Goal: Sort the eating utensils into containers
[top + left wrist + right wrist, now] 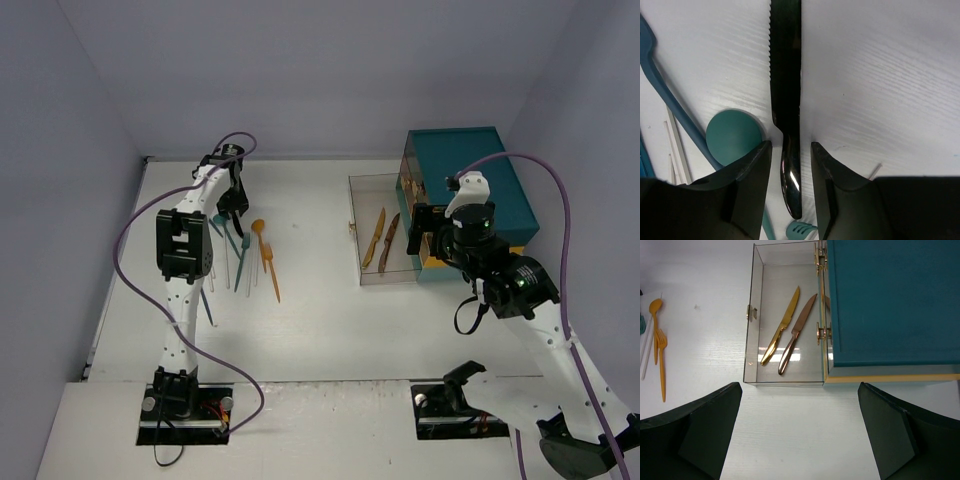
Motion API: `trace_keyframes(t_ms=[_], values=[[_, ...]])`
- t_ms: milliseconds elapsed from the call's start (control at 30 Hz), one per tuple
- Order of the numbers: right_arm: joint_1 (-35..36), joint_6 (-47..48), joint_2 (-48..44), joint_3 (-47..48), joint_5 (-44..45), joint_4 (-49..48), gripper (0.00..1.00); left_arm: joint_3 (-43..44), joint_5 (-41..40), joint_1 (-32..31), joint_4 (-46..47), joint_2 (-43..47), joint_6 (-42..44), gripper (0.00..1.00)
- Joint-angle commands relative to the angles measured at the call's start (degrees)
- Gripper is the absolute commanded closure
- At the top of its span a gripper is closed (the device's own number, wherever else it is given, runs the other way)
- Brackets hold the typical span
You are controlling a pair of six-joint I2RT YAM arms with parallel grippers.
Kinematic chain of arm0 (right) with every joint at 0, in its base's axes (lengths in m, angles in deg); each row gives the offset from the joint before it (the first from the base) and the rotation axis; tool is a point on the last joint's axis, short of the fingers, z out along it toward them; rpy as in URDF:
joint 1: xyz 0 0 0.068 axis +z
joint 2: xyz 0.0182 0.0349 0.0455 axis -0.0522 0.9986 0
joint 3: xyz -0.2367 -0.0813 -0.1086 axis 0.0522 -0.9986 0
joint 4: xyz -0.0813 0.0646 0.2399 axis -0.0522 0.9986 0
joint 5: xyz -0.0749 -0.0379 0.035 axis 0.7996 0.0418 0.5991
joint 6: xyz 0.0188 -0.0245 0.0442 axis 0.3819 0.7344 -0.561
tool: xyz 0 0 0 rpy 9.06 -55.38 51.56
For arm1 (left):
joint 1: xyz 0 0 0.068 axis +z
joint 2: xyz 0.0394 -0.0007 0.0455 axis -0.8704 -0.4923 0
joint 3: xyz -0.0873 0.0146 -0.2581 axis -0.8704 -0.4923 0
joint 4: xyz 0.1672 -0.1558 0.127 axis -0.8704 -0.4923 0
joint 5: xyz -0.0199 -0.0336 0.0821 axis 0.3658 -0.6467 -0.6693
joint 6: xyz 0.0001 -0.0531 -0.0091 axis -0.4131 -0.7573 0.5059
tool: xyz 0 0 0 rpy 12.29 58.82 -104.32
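My left gripper [235, 212] is down at the far left pile of utensils. In the left wrist view its jaws [790, 146] stand open on either side of the handle of a black knife [785, 75] lying flat on the table, with a gap on each side. A teal spoon [734, 137], a blue handle [670, 100] and teal fork tines [800, 230] lie close by. My right gripper [800, 385] is wide open and empty, hovering in front of the clear container [752, 340], which holds a gold knife [781, 330] and a copper knife [797, 332].
The teal chest [470, 180] with a yellow band stands at the back right, touching the clear container [357, 235]. An orange spoon [258, 228] and orange fork [270, 270] lie right of the pile. Clear utensils [677, 150] lie at the left.
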Motion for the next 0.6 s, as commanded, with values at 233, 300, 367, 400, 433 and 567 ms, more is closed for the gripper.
trace_keyframes(t_ms=[233,300,367,400,433,567], values=[[-0.37,0.54,1.08,2.39,0.56,-2.37,0.0,2.28,-1.01,1.44,-0.41,-3.59,0.92,0.76],[-0.37,0.56,1.37,2.37,0.4,-2.31,0.0,2.68,-0.73,1.44,-0.41,-3.99,0.8,0.82],[-0.37,0.6,1.54,2.53,0.31,-2.37,0.0,2.94,-0.51,1.36,-0.41,-4.29,0.67,0.89],[-0.37,0.65,1.65,2.53,0.31,-2.37,0.0,3.05,-0.46,1.36,-0.41,-4.3,0.62,0.93],[-0.37,0.8,1.68,2.62,0.27,-2.37,0.0,3.21,0.04,1.36,-0.41,-4.16,0.69,0.97],[-0.45,1.02,1.48,2.79,0.51,-2.29,0.0,3.29,1.35,1.36,-0.41,-1.68,0.49,1.0]])
